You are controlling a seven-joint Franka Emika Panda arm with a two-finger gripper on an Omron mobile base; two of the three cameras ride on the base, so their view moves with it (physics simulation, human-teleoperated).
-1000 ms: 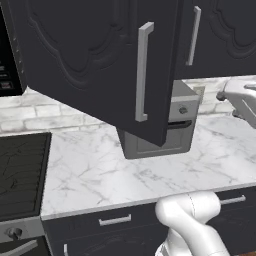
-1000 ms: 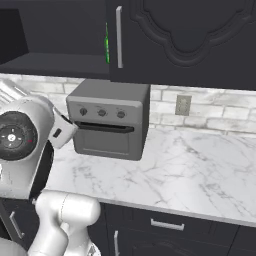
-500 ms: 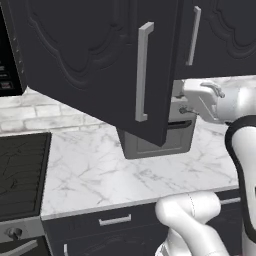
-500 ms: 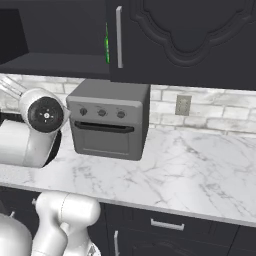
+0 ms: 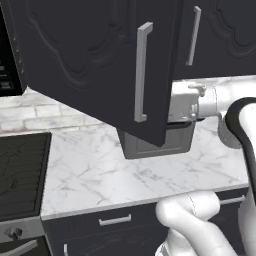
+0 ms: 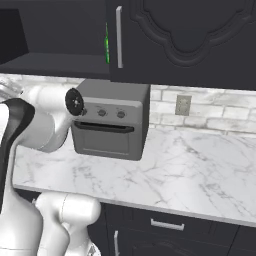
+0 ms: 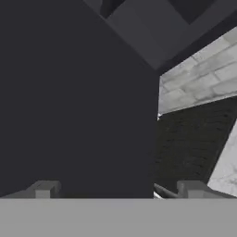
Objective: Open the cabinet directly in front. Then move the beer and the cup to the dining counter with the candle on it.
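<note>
The cabinet's left door [image 5: 95, 65] stands swung out towards me, its silver bar handle [image 5: 142, 72] facing forward. The right door [image 6: 190, 40] is shut. Inside the dark open half [image 6: 50, 55], a thin green strip [image 6: 106, 47] shows at the right door's edge; whether it is the beer or the cup I cannot tell. My hand [image 5: 190, 102] sits just behind the open door's lower edge. My gripper [image 7: 118, 190] is open with nothing between its fingertips [image 7: 44, 189], close against the door's dark face. The dining counter and the candle are out of view.
A grey toaster oven [image 6: 110, 122] stands on the marble counter [image 6: 190, 170] under the cabinet, right beside my forearm [image 6: 45, 120]. A black stove [image 5: 20, 165] lies to the left, with a microwave [image 5: 9, 55] above it. A wall outlet [image 6: 182, 104] sits on the brick backsplash.
The arm has swung left, bringing the hand from the right edge to just behind the open door. The door and the toaster oven have not moved. The gripper has stayed open.
</note>
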